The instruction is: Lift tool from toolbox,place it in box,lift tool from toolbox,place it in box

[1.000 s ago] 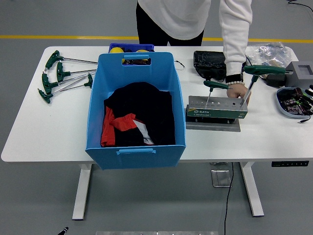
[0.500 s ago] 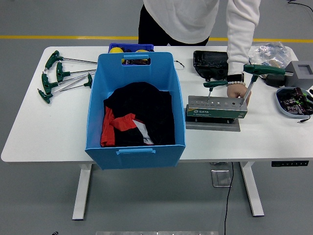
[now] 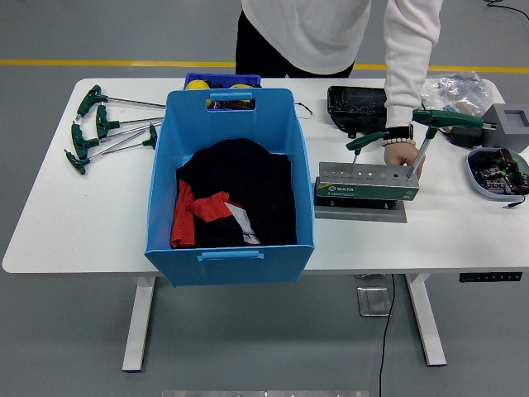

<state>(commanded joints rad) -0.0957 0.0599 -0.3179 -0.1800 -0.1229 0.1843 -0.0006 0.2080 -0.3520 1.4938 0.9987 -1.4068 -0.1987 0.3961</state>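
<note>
A grey tool stand (image 3: 366, 184) sits on the table right of the big blue box (image 3: 231, 186). Two green T-handle wrenches stand in it: a small one (image 3: 364, 141) near the middle and a larger one (image 3: 446, 118) at its right end. A person in a white sleeve rests a hand (image 3: 401, 154) on the stand's right end, by the larger wrench. The blue box holds black and red cloth (image 3: 229, 198). Neither robot hand shows in the head view.
Several green T-handle wrenches (image 3: 99, 128) lie at the table's far left. A black case (image 3: 357, 107) sits behind the stand. A grey device (image 3: 511, 124), a plastic bag (image 3: 453, 89) and a small tray of parts (image 3: 496, 172) crowd the right end.
The small wrench's handle has turned, its right end tilting upward. The person's hand stays on the stand, and the body has shifted slightly right.
</note>
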